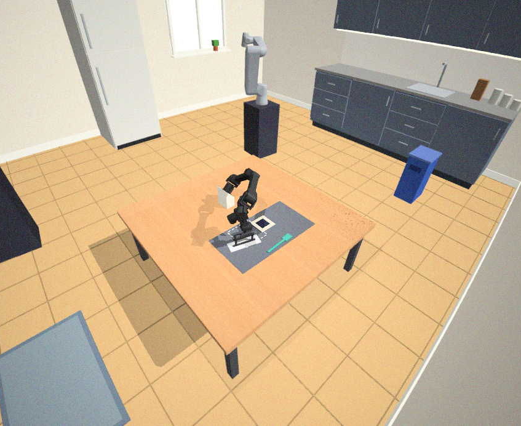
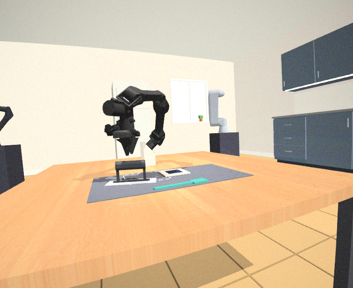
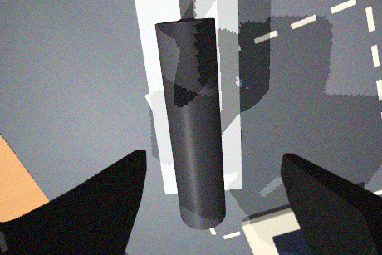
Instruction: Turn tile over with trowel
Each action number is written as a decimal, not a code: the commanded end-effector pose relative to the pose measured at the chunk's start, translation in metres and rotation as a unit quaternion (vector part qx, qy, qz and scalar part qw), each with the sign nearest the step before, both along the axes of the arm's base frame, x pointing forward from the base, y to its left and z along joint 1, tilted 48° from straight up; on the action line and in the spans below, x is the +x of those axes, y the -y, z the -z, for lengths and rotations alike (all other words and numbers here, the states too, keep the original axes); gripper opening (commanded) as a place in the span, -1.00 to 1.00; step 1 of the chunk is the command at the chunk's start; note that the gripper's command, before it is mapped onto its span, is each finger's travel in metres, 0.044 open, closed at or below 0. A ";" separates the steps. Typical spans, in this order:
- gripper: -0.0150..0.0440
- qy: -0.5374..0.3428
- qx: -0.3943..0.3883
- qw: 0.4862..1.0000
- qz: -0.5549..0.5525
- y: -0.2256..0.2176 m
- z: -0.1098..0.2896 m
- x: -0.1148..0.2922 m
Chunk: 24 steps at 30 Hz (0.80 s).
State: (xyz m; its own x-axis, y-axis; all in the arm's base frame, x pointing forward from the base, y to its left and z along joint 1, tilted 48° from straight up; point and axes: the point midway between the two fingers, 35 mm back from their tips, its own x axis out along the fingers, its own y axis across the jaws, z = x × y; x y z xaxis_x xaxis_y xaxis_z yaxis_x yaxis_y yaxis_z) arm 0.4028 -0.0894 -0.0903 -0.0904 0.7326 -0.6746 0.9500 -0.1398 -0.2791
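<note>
The small trowel point(image 1: 245, 237) point(image 2: 130, 165) point(image 3: 193, 134) has a dark round handle on a white blade and rests flat on the grey mat point(image 1: 294, 219) point(image 2: 223, 173). Its blade lies across one side of the dashed outline point(image 3: 305, 22). My gripper point(image 1: 239, 225) point(image 2: 128, 151) point(image 3: 213, 160) is open; it hangs just above the handle, one finger on each side, not touching it. The tile point(image 1: 262, 223) point(image 2: 173, 172) point(image 3: 266, 227) is cream and lies flat beside the trowel, with its dark blue marked square facing up.
A teal flat tool point(image 1: 278, 244) point(image 2: 179, 184) lies on the mat in front of the tile. A white block point(image 1: 225, 197) point(image 2: 147, 157) stands behind the mat near the arm's base. The table edge point(image 2: 201, 235) is well away from the mat.
</note>
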 end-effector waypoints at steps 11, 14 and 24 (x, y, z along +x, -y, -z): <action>0.53 0.064 -0.011 0.997 -0.034 0.008 0.005 0.003; 0.53 0.094 -0.015 0.994 -0.052 0.008 0.008 0.005; 0.53 0.192 -0.032 0.974 -0.113 0.011 0.018 0.009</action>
